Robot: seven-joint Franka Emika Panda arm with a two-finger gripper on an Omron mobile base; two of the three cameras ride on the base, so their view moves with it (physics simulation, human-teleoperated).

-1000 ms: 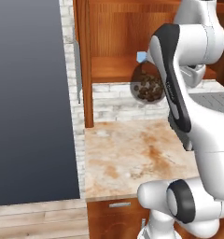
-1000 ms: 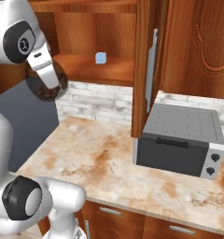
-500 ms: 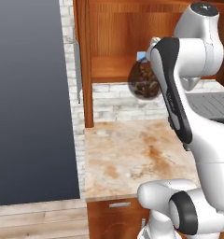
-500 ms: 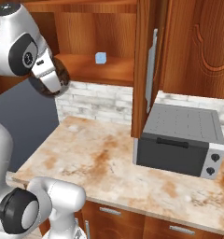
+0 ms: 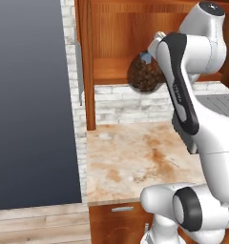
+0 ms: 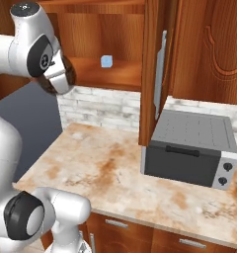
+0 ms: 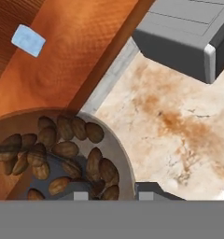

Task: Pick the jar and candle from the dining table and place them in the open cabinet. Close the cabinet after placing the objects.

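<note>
The jar (image 5: 143,76), clear glass full of dark brown lumps, hangs in the air just in front of the open cabinet's lower shelf (image 5: 109,71). My gripper (image 7: 111,193) is shut on it, and the hand view looks down over the jar (image 7: 62,154) at the shelf edge. From the right side the jar (image 6: 50,85) peeks out from behind my hand, left of the shelf (image 6: 120,74). The candle and the dining table are out of view.
A small pale-blue cube (image 6: 106,61) sits on the cabinet shelf. The cabinet door (image 6: 155,69) stands open with its silver handle toward me. A grey toaster oven (image 6: 189,148) stands on the marbled counter (image 6: 100,168) below. A dark tall panel (image 5: 30,105) is at left.
The arm has lifted the jar and carried it closer to the cabinet shelf. The grip on the jar has stayed the same.
</note>
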